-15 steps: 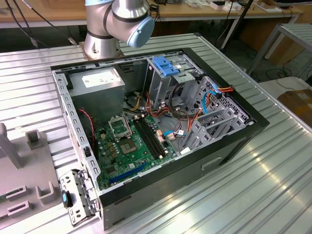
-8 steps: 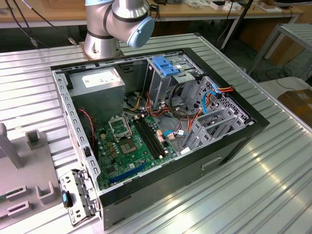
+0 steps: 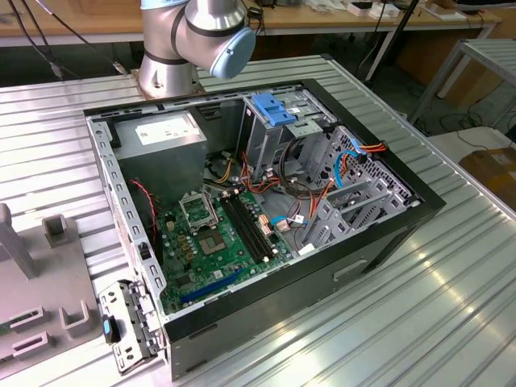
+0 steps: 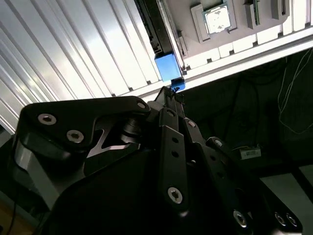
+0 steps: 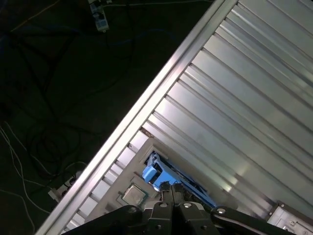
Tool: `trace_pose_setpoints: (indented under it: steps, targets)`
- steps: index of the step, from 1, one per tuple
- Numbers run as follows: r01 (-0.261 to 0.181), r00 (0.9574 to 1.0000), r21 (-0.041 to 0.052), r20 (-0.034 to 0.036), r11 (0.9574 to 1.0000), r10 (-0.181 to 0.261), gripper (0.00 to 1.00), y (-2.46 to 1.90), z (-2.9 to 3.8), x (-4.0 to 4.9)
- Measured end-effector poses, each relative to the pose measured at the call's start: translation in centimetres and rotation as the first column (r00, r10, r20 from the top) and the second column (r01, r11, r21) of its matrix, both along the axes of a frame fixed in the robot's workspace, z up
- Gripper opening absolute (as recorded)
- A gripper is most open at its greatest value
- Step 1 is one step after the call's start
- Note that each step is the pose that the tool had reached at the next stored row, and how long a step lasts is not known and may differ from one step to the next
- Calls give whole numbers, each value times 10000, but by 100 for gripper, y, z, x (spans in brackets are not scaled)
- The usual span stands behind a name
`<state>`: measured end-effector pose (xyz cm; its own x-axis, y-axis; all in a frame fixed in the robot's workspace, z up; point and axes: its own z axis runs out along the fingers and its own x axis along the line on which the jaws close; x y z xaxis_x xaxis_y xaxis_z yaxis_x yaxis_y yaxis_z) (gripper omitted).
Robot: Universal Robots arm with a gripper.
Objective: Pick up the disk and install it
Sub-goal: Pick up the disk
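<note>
We see the disk standing on edge in the grey fixture plate, eight o'clock from the computer case in the exterior view. That leaves it exposed for the claw right at it. Whether the claw pinches it, we cannot tell.

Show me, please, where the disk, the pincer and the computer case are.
disk (image 5: 154, 173): first wrist view, on its blue rail.
pincer (image 5: 170, 186): first wrist view, at its tip.
computer case (image 3: 266, 314): exterior view, on its black side wall.

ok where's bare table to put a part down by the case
The ribbed table is bare on the exterior view's right of the computer case and nearer the camera. Crowded: inside the case, and the grey fixture plate on that view's left.
</note>
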<state>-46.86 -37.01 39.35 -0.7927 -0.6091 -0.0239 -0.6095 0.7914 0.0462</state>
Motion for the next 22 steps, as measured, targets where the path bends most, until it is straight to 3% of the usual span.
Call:
trace_pose_setpoints:
  steps: [4, 6, 7, 8, 10, 11, 12, 13, 17, 20, 21, 22]
  targets:
    - [-301, 9995, 0, 0, 9995, 301, 11, 0, 0, 0]
    - [-606, 9982, 0, 0, 9982, 606, 11, 0, 0, 0]
    - [-966, 9953, 0, 0, 9953, 966, 11, 0, 0, 0]
    - [-1522, 9883, -1, 0, 9883, 1522, 11, 0, 0, 0]
    - [-1977, 9803, -3, -1, 9803, 1977, 11, 0, 0, 1]
    - [-2315, 9728, -4, -1, 9728, 2315, 11, 0, 0, 1]
    - [-2744, 9616, -4, -1, 9616, 2744, 11, 0, 0, 1]
    - [-3331, 9429, -8, -2, 9429, 3331, 11, 0, 0, 1]
    - [-3858, 9226, -18, -5, 9226, 3858, 11, 0, 0, 1]
    - [-4092, 9124, -26, -10, 9124, 4092, 11, 0, 0, 1]
    - [-4310, 9024, -33, -12, 9024, 4310, 11, 0, -1, 1]
    - [-4393, 8983, -35, -13, 8983, 4393, 11, 0, 0, 1]
